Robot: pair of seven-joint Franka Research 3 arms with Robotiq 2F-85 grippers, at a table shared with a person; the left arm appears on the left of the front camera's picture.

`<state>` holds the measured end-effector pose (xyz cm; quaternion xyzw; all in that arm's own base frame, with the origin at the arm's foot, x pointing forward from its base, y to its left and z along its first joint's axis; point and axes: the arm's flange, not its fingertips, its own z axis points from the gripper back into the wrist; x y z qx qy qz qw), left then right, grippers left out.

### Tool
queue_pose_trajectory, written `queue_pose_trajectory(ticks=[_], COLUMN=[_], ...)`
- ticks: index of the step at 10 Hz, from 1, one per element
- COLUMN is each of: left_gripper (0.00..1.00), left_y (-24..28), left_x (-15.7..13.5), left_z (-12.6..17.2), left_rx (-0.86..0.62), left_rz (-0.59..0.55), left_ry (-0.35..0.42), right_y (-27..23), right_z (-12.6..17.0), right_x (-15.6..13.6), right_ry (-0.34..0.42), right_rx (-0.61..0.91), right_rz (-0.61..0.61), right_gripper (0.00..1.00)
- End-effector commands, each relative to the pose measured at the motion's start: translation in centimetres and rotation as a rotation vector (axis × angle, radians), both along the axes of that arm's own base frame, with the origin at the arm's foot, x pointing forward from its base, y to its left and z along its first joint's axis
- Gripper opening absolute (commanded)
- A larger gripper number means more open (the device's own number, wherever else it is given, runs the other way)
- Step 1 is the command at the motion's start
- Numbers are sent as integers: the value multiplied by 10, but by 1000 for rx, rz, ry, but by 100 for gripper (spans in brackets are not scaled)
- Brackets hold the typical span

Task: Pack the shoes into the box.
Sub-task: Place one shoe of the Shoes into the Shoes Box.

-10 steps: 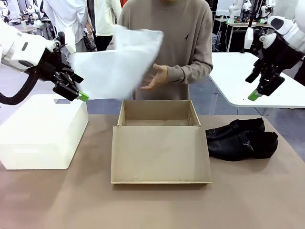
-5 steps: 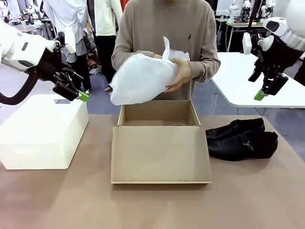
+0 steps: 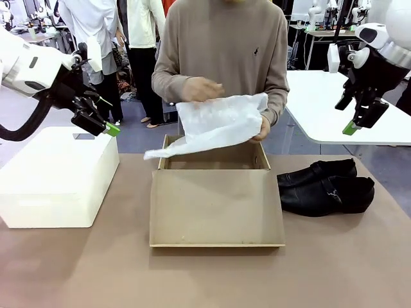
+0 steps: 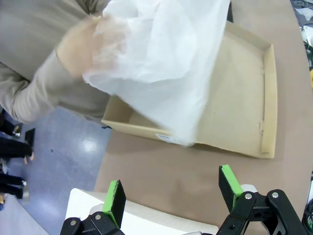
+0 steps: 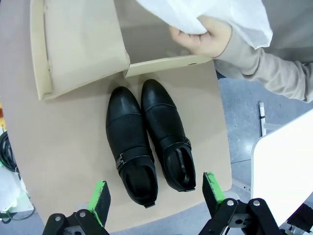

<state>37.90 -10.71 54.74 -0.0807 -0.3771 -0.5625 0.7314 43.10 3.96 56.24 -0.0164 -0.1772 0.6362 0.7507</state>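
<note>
Shoes [image 3: 327, 187]: in the front view the black pair lies side by side on the brown table [image 3: 205, 282], just beside the right side of the cardboard box [image 3: 217, 208], outside it. The box is open, its lid folded flat toward the robot. A person at the far side holds white tissue paper [image 3: 218, 122] over the tray with one hand [image 3: 262, 128]; the other hand [image 3: 199, 88] is above the sheet. The left gripper [image 3: 108, 119] hangs over a white bin [image 3: 58, 179], jaws apart, nothing in them. The right gripper [image 3: 350, 119] is raised above the shoes, well apart from them, jaws likewise apart and empty. Left wrist view: the left gripper [image 4: 169, 183] shows green pads spread wide with nothing between them; beyond are the box [image 4: 239, 107], the tissue paper [image 4: 161, 63] draped over its tray, and the person's hand [image 4: 80, 49] behind the sheet. Right wrist view: the right gripper [image 5: 156, 188] is spread above the shoes [image 5: 146, 142], whose toes point at the box [image 5: 78, 44]; a hand [image 5: 203, 36] grips the tissue paper [image 5: 220, 14] at the tray's edge.
</note>
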Motion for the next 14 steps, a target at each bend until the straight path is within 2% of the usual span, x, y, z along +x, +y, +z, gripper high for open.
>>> queue_pose_trajectory(ticks=[1, 3, 5, 8, 10, 14], left_gripper=[100, 100, 100, 100, 100, 100], left_y=[2, 2, 2, 2, 2, 2], left_x=[2, 2, 2, 2, 2, 2], left_z=[-2, -2, -2, -2, -2, -2], left_rx=[-11, -11, -11, -11, -11, -11], left_rz=[-20, -20, -20, -20, -20, -20], left_ry=[-1, -1, -1, -1, -1, -1], right_y=[0, -11, -24, -45, -54, -66], right_z=[0, -1, -9, -33, -48, -79], right_x=[0, 14, 31, 60, 77, 104], right_ry=[0, 39, 36, 80, 82, 107], right_rx=[0, -52, -65, -94, -117, -98], right_rz=[0, 14, 46, 82, 97, 80], right_gripper=[100, 100, 100, 100, 100, 100])
